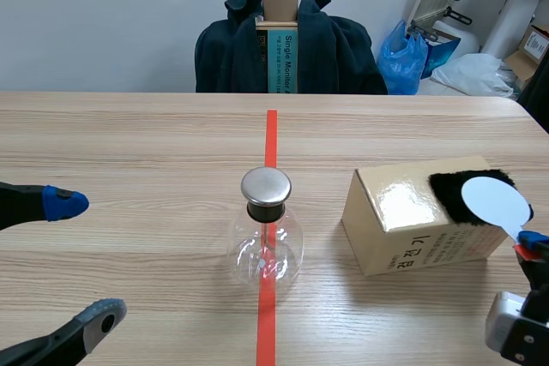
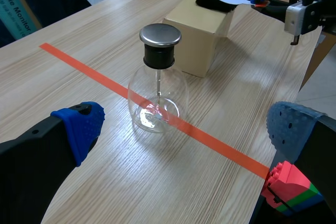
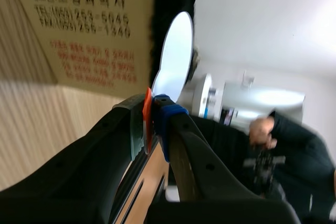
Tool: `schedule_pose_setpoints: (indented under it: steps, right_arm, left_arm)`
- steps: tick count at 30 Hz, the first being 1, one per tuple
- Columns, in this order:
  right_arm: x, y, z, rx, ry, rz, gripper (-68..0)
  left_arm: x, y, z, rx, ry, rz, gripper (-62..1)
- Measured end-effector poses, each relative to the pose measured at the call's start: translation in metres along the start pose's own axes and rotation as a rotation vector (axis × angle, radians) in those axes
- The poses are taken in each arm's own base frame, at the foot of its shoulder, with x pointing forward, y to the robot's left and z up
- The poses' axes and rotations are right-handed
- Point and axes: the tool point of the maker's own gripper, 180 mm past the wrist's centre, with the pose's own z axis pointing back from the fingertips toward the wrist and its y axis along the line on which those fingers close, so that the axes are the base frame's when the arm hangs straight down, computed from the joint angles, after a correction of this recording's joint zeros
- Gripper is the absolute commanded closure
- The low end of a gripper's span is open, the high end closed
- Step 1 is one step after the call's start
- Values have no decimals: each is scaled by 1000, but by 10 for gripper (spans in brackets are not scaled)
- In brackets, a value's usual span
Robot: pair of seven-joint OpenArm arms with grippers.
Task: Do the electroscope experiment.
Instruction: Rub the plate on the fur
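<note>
The left gripper (image 1: 86, 259), near-left tabletop corner, stands apart, empty. The right gripper (image 3: 149, 121), near-right edge, is clamped on a thin handle (image 3: 147, 114): light, prob. stiff. Mid-tabletop, the glass electroscope (image 1: 266, 250) is fragile; touch only its metal cap (image 1: 265, 186). The white disc (image 1: 493, 201) is over the fur (image 1: 446, 190) on the box (image 1: 412, 246).

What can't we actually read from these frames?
1. Electroscope leaves: scene and left wrist views, lost in glass glare and the tape line behind.
2. Black fur on the box: scene view, the white disc covers part; contact unclear.
3. Disc's red handle: right wrist view, mostly hidden between the right gripper's fingers.
4. Box print: right wrist view, blurred.
</note>
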Motion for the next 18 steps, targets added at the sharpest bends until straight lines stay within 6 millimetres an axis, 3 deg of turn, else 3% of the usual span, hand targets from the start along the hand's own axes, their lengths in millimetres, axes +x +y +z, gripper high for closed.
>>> schedule_pose_setpoints:
  steps: [2, 6, 11, 16, 18]
  right_arm:
    - [4, 0, -3, -5, -3, -8, -6]
    - [-14, -2, -7, -23, 130, -29, -7]
    - [5, -8, -14, -34, 14, -3, -6]
    - [-11, -2, -12, -4, 106, -24, -6]
    - [-3, -1, -12, 14, 26, -16, -6]
  left_arm:
    - [0, 0, 0, 0, 0, 0, -623]
    - [0, 0, 0, 0, 0, 0, -623]
    - [0, 0, 0, 0, 0, 0, -623]
    - [0, 0, 0, 0, 0, 0, -623]
    - [0, 0, 0, 0, 0, 0, -623]
